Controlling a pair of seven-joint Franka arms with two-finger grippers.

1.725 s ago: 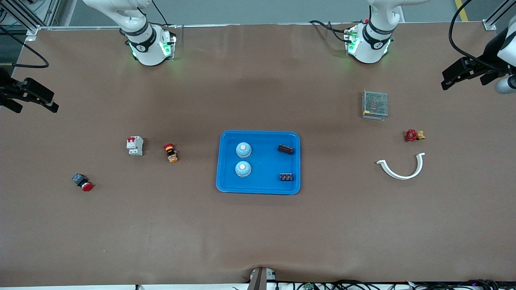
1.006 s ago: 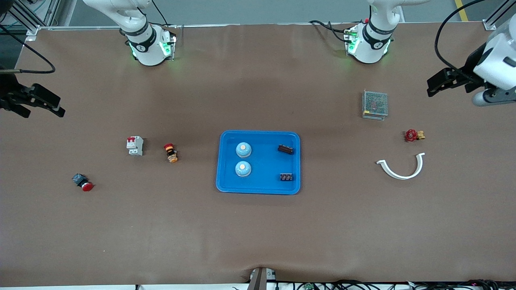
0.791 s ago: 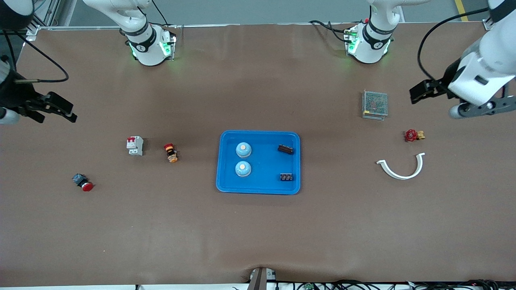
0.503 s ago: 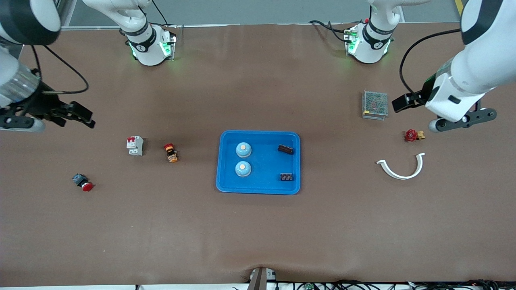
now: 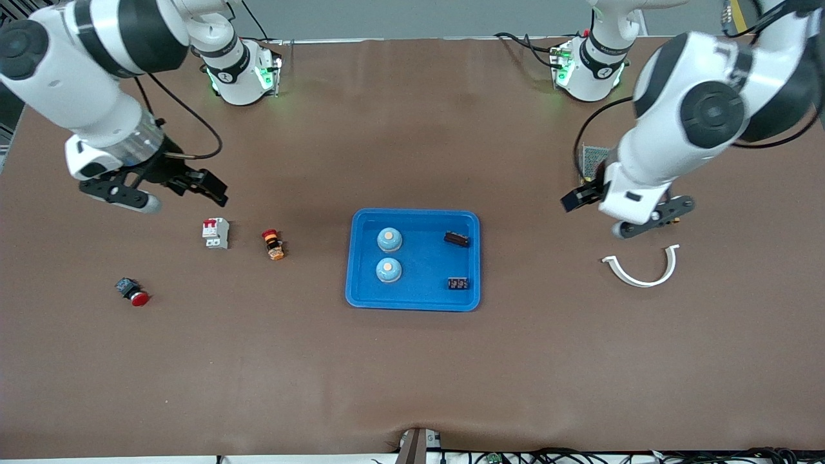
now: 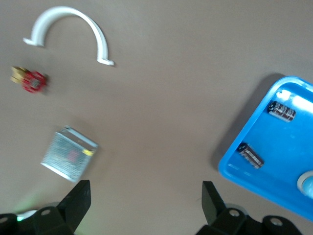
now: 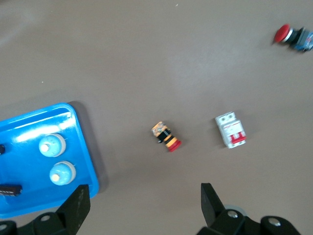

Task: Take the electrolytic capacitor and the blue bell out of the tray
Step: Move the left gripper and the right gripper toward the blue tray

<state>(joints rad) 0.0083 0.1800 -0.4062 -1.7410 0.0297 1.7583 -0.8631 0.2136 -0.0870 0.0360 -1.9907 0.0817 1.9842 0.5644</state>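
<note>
Two pale blue bells (image 5: 389, 240) (image 5: 388, 270) stand in the blue tray (image 5: 425, 259), on its side toward the right arm's end. Two black capacitors (image 5: 456, 239) (image 5: 458, 283) lie in it toward the left arm's end. My right gripper (image 5: 209, 187) hangs open and empty above the white circuit breaker (image 5: 216, 232). My left gripper (image 5: 575, 196) hangs open and empty over bare table between the tray and the mesh box (image 5: 593, 156). The left wrist view shows the tray (image 6: 234, 161) with both capacitors (image 6: 281, 111) (image 6: 250, 155). The right wrist view shows both bells (image 7: 51, 145) (image 7: 62, 173).
Toward the right arm's end lie an orange-and-red button (image 5: 273, 245) and a red push button (image 5: 133, 292). Toward the left arm's end lie a white curved clip (image 5: 641, 267) and, in the left wrist view, a red valve (image 6: 32, 81).
Both arms have swung in from the table's ends toward the tray and lowered. Both grippers stayed open. Nothing on the table has moved.
</note>
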